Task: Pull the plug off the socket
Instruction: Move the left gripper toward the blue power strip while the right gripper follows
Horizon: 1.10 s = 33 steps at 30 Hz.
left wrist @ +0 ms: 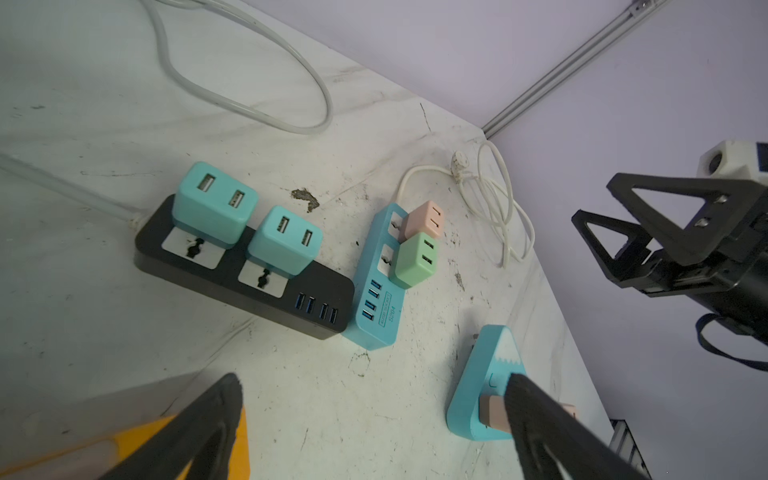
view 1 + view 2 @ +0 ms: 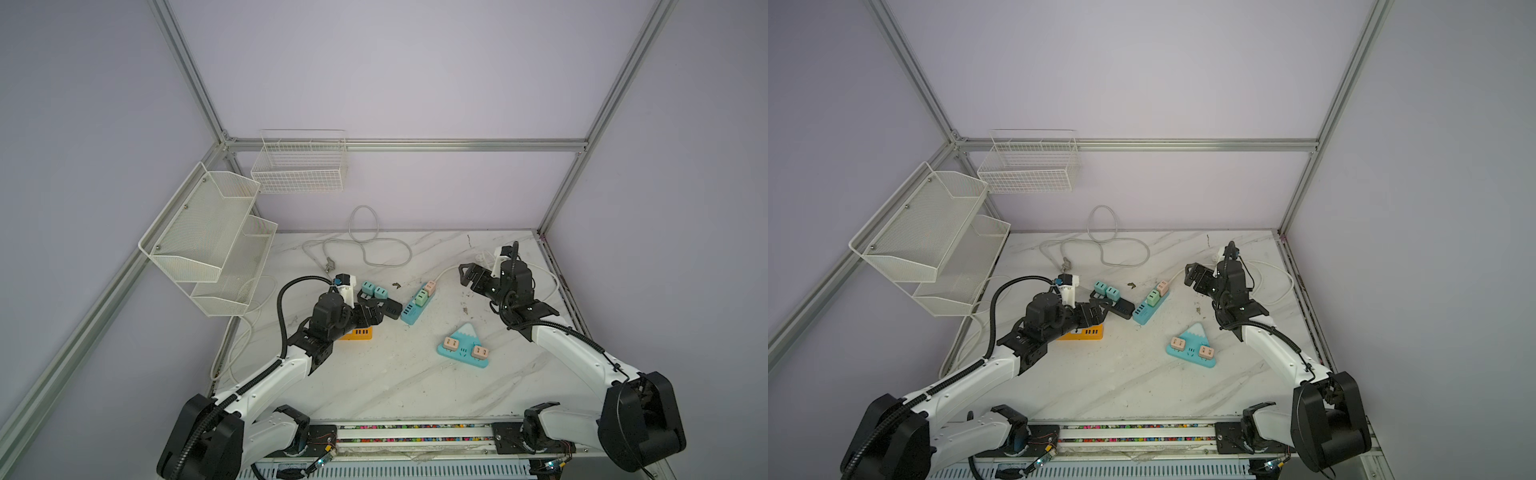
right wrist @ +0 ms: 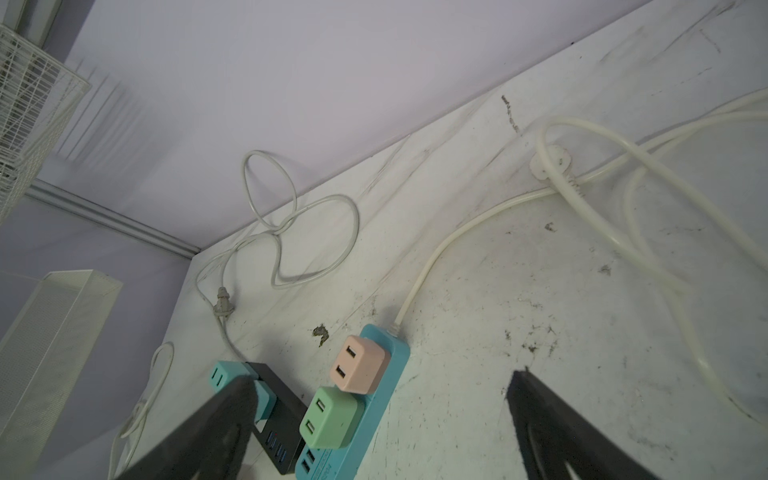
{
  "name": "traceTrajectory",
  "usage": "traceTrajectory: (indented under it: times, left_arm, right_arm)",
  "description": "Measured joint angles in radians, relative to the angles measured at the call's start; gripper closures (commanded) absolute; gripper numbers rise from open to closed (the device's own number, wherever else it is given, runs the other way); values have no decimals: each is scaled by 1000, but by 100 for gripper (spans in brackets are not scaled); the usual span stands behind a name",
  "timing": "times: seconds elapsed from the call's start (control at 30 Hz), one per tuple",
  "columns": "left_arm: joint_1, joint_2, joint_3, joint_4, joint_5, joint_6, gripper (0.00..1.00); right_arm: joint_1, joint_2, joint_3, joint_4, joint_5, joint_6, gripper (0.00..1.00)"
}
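On the white, grey-veined marble table (image 2: 374, 382), the black power strip (image 1: 249, 286) carries two teal plugs (image 1: 212, 208), the blue strip (image 1: 374, 307) one pink plug (image 1: 424, 218) and one green plug (image 1: 415, 259), the turquoise triangular socket (image 2: 463, 355) a white zigzag cap and two peach plugs (image 2: 450, 343), and an orange strip (image 2: 359, 332) shows at centre left.

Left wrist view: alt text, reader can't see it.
Two teal plugs sit in a black strip on the table; beside it a blue strip holds a pink plug and a green plug. The open left gripper faces them.
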Motion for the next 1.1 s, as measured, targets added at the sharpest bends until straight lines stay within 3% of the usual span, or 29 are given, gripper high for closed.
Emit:
traceTrajectory:
  times: [0.47,0.7,1.1]
  left_arm:
    - [-119,358,241,-101,20,138,33]
    - [-158,491,321,-113,-1,262,34]
    - [-176,592,372,-93,-54,391,32]
  right_arm:
    - [97,59,-16,-5,-89,59,2]
    - [97,68,-16,-3,-89,57,2]
    - [97,70,-13,6,-80,48,2]
